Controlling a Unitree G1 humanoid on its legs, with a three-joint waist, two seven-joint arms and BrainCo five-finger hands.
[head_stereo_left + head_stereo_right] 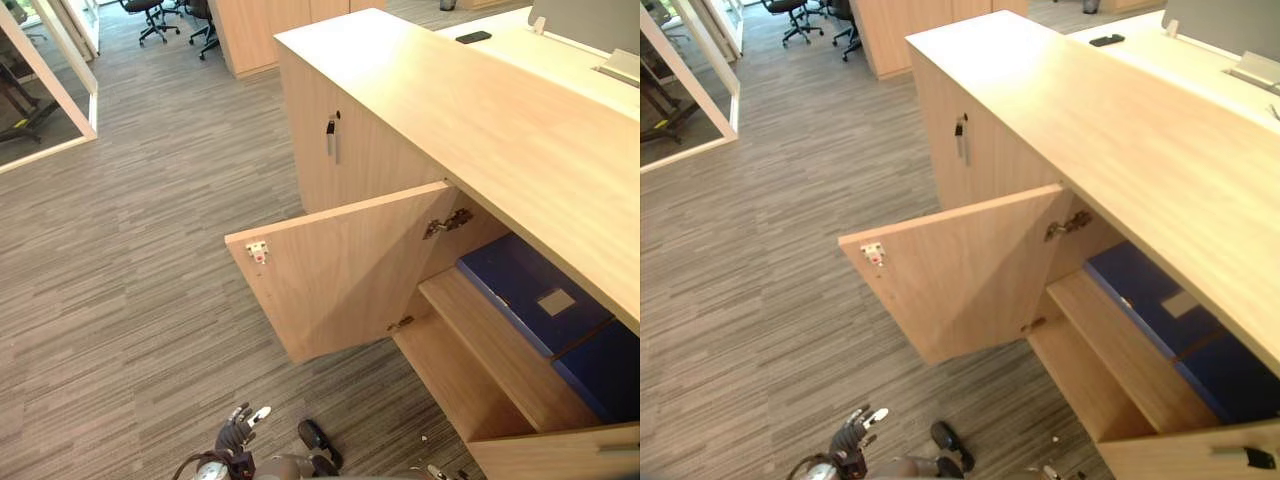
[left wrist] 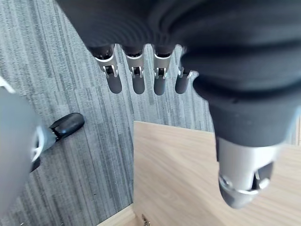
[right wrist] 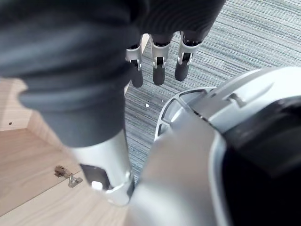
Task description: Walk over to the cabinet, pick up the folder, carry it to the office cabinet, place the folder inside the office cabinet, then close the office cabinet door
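L robot hand [image 1: 236, 432] hangs low nr carpet floor [image 1: 130, 250], fingers straight, relaxed, empty. R robot hand [image 3: 159, 70] likewise: fingers straight, pointing down, holding nothing. Blue folder [image 1: 515, 290] lies flat on upper shelf [image 1: 490, 350] inside office cabinet [image 1: 480, 110]. Cabinet door [image 1: 340, 270] wide open.

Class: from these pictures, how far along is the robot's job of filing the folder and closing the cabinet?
Done: a blue folder lies on a shelf inside the office cabinet. In hand: nothing; the left hand and right hand hang open, empty, above the carpet. Left: the cabinet door stands wide open and needs shutting.
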